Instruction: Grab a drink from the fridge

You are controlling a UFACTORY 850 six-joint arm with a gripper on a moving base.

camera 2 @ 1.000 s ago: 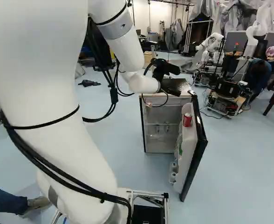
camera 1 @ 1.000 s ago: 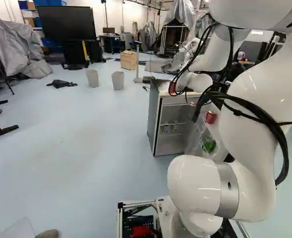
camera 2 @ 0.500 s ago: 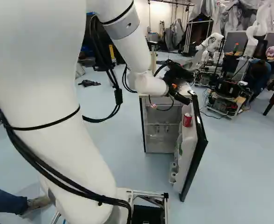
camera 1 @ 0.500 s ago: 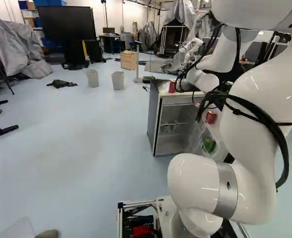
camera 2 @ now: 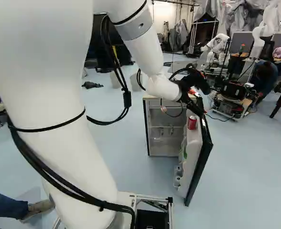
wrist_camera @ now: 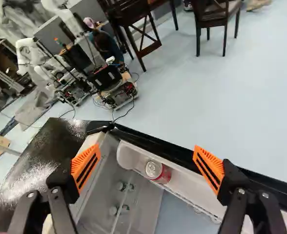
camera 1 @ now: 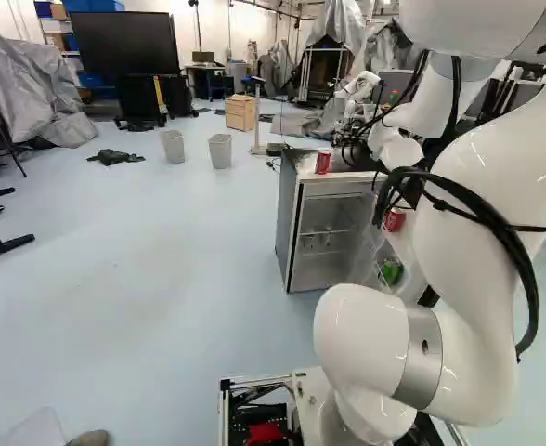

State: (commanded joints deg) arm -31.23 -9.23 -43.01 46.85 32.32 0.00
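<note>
My gripper (camera 2: 198, 102) is over the upper end of the open fridge door (camera 2: 201, 155) in the right base view, tilted downward. In the wrist view the gripper (wrist_camera: 147, 163) has its orange-padded fingers wide apart, holding nothing. A red can (wrist_camera: 158, 171) stands in the door's upper shelf, ahead of the gap between the fingers and apart from both. The fridge (camera 1: 292, 223) has its compartment exposed, with a bare shelf inside. Another red can (camera 1: 323, 162) stands on the fridge top. Lower in the door lies something green (camera 1: 391, 270).
The door's dark edge (wrist_camera: 177, 155) runs past the can's shelf. The dark fridge top (wrist_camera: 38, 161) lies beside one finger. Beyond the fridge stand another robot (camera 2: 232, 95) and chairs (wrist_camera: 133, 24). Two grey bins (camera 1: 220, 150) and a wooden box (camera 1: 240, 112) are farther back.
My arm has swung right in the right base view, carrying the gripper from above the fridge top to the door and tipping it downward. The can on the fridge top shows more fully. The base stayed put.
</note>
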